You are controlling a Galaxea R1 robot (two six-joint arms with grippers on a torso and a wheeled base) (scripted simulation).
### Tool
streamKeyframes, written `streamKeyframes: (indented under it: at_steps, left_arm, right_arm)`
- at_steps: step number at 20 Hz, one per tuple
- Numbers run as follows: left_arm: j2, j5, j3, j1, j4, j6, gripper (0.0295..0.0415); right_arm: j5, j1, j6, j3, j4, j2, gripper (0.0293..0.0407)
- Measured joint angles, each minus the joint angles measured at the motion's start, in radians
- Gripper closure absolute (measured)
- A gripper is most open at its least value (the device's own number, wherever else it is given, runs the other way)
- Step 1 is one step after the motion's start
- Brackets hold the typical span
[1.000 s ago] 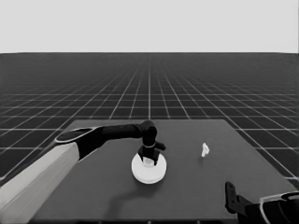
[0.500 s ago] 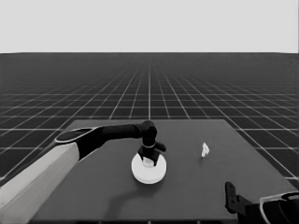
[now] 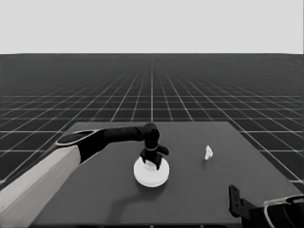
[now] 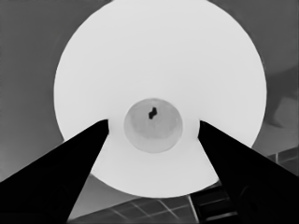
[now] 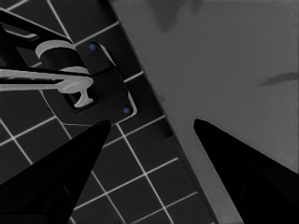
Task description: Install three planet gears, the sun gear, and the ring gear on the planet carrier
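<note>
**K:** Over the larger round part (image 3: 151,172), mid-counter (image 3: 109,199): left gripper (image 3: 151,163) is pointing straight down at its centre. Only one round white part shows in the head view, and no loose gears anywhere.

**M:** So the stack's closed?

**K:** Looks that way. My read: smaller round part and all four gears are under the larger one, hidden. Can't confirm by sight.

**M:** Fingers?

**K:** Left wrist view: both fingers (image 4: 70,163) spread wide, one each side of the centre hub (image 4: 153,124), tips over the white face, the raised hub between them. Can't tell if the tips touch the face or sit just above it.

**M:** Anything else out?

**K:** Thin white piece (image 3: 208,152), well to the right of the larger round part. Not part of the job.

**M:** Right arm?

**K:** Parked at the counter's near right corner. Right gripper (image 5: 152,128) has its fingers apart, holding nothing, looking at the counter edge and the floor grid.

**M:** What's left?

**K:** Judging from this, maybe a seating check on the larger round part. Otherwise effectively done.
</note>
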Motion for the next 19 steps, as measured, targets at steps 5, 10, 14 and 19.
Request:
streamKeyframes:
  at_steps: [5,10,14,19]
  left_arm:
    - [-0.008,0.011,0.029,-0.040,-0.037,-0.229,0.0324]
    - [-0.012,0.026,0.052,-0.105,-0.088,-0.533,0.0326]
    - [-0.011,0.027,0.053,-0.108,-0.092,-0.553,0.0326]
    - [-1.194,-0.775,1.221,-0.396,0.061,1.010,0.0322]
  right_arm:
    - [0.000,0.000,0.000,0.000,0.000,0.000,0.0315]
    - [0.000,0.000,0.000,0.000,0.000,0.000,0.0315]
    - [0.000,0.000,0.000,0.000,0.000,0.000,0.0315]
    - [-0.310,0.483,0.327,-1.242,0.664,0.593,0.0314]
